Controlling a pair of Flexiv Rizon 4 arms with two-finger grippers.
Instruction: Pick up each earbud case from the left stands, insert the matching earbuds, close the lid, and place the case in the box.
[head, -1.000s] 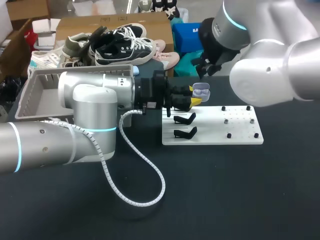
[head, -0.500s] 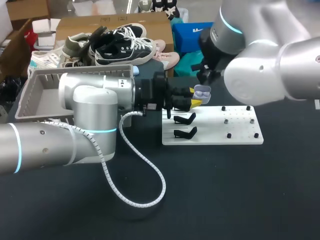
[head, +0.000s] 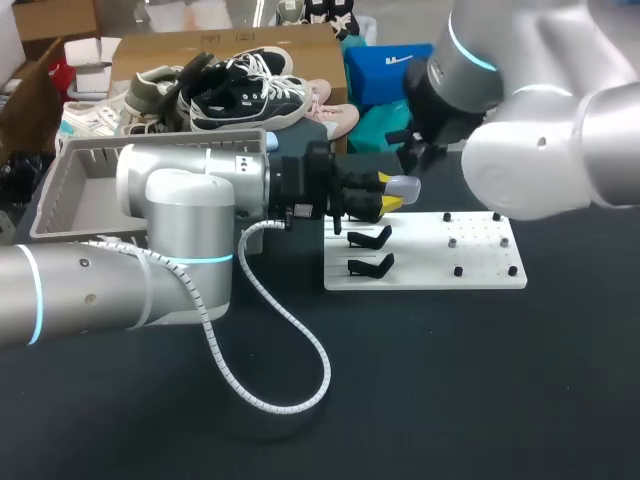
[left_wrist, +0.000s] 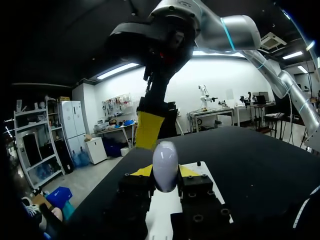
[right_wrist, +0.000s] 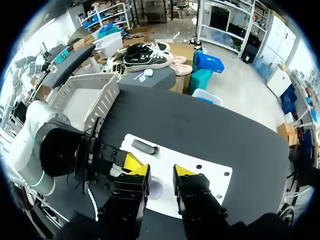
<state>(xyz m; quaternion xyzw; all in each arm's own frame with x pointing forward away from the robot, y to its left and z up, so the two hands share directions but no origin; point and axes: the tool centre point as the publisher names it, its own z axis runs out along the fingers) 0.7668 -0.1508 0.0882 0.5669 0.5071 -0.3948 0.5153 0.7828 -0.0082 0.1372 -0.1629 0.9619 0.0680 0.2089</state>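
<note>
Holding earbud case (left_wrist: 165, 160) clamped in left gripper (left_wrist: 165, 172), raised above the stand plate (head: 470, 262) so its lid is reachable from above | right gripper (right_wrist: 161, 172) parted, hovering just over case | lid looks closed; box (head: 52, 198) next

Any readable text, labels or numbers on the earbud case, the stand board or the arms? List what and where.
Nothing legible to quote.
Earbud case, held in the left end effector: plain shell, no print shows.
White stand board: only black pegs and holes, no markings.
Left arm: a few small dark marks on the housing, too small to read.
</note>
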